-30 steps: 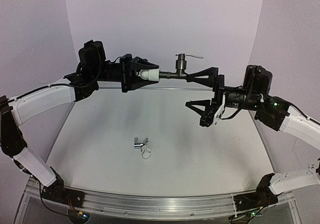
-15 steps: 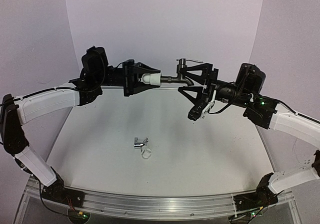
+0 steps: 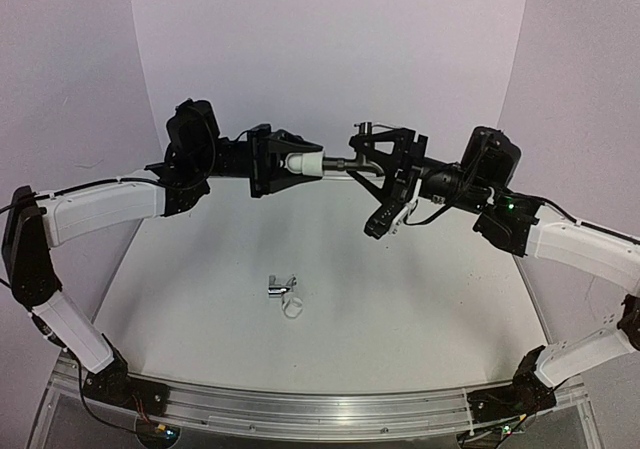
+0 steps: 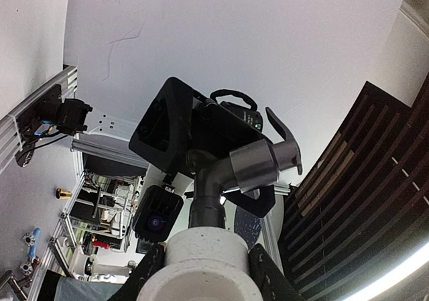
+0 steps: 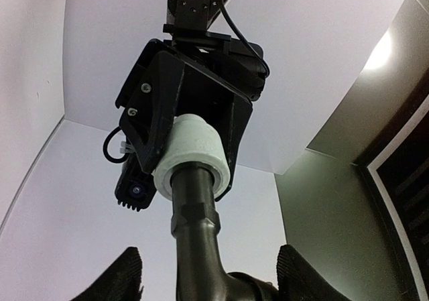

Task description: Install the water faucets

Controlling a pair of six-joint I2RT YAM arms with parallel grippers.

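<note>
We see a grey bench (image 3: 420, 299) and lilac walls (image 3: 330, 49). The left tool (image 3: 292, 161) clamps the white fitting (image 3: 308, 162) bearing the black faucet (image 3: 355, 161); the right tool (image 3: 368, 181) straddles that faucet, jaws apart.

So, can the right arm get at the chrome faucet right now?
Probably, once free: the chrome faucet lies uncovered on the table, but the right gripper straddles the black faucet.

Two faucets, one black faucet (image 3: 342, 162) and one chrome faucet (image 3: 279, 287), one white fitting (image 3: 303, 162), one white ring (image 3: 293, 309), two arms, left arm (image 3: 100, 201), right arm (image 3: 580, 247).
</note>
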